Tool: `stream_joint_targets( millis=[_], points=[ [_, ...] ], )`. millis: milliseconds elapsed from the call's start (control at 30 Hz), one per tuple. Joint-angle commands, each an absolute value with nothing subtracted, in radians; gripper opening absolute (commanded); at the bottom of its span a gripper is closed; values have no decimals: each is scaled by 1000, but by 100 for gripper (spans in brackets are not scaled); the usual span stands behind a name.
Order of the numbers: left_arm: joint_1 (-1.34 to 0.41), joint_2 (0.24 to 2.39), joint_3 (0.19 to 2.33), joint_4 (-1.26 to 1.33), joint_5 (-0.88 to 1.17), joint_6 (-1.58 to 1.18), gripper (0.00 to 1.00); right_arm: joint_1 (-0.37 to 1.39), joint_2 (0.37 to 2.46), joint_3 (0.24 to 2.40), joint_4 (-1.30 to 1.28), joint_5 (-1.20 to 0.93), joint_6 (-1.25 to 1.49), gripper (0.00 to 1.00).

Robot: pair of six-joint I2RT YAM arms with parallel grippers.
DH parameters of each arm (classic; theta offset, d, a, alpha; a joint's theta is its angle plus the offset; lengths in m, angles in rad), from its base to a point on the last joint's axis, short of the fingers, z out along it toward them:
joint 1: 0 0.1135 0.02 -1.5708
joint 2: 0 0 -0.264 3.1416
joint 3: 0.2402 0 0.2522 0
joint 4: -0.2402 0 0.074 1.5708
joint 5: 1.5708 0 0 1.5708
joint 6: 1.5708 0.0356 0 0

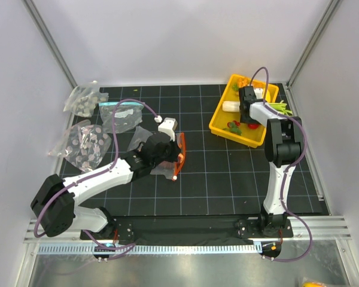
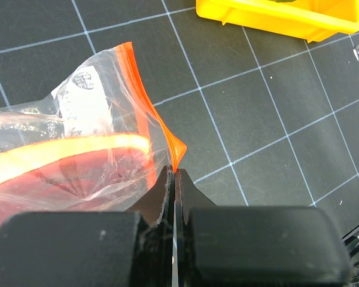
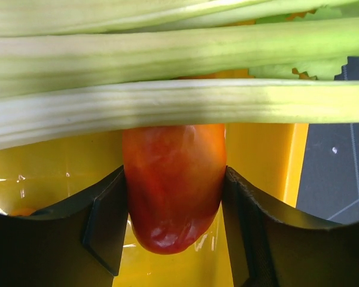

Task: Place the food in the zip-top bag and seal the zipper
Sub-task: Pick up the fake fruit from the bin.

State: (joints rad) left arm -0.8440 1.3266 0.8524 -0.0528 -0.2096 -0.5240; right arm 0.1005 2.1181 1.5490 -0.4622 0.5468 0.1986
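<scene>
The clear zip-top bag (image 2: 78,125) with its orange-red zipper strip (image 1: 181,154) lies on the black mat left of centre. My left gripper (image 2: 174,171) is shut on the corner of the zipper strip (image 2: 175,150), and the bag's mouth gapes to its left. My right gripper (image 3: 175,197) is down in the yellow tray (image 1: 224,122) and is shut on a glossy orange-red toy food piece (image 3: 173,179), which sits under pale green celery stalks (image 3: 167,78). In the top view the right gripper (image 1: 249,113) is over the tray's middle, with red and green bits (image 1: 233,127) beside it.
A clear bag with a light-blue strip (image 1: 119,113) and two clear bags of grey dotted pieces (image 1: 84,98) (image 1: 84,143) lie at the left of the mat. The yellow tray's near wall (image 2: 275,18) shows in the left wrist view. White walls enclose the table.
</scene>
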Motion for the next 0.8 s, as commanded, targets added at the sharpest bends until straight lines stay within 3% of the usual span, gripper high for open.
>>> stream_joint_targets(
  millis=[0, 233, 467, 633, 767],
  points=[
    [-842, 1321, 884, -26, -204, -532, 0, 101, 2063, 1540, -462, 514, 235, 50],
    [-842, 1321, 885, -29, -209, -531, 0, 149, 1797, 1378, -327, 473, 294, 46],
    [-842, 1304, 885, -35, -232, -520, 0, 202, 1467, 1148, -186, 259, 416, 46],
    [-842, 1295, 884, -38, -236, -523, 0, 376, 1291, 1016, -112, 197, 449, 46],
    [-841, 1296, 887, -48, -247, -519, 0, 501, 1241, 922, -23, 31, 494, 46]
  ],
)
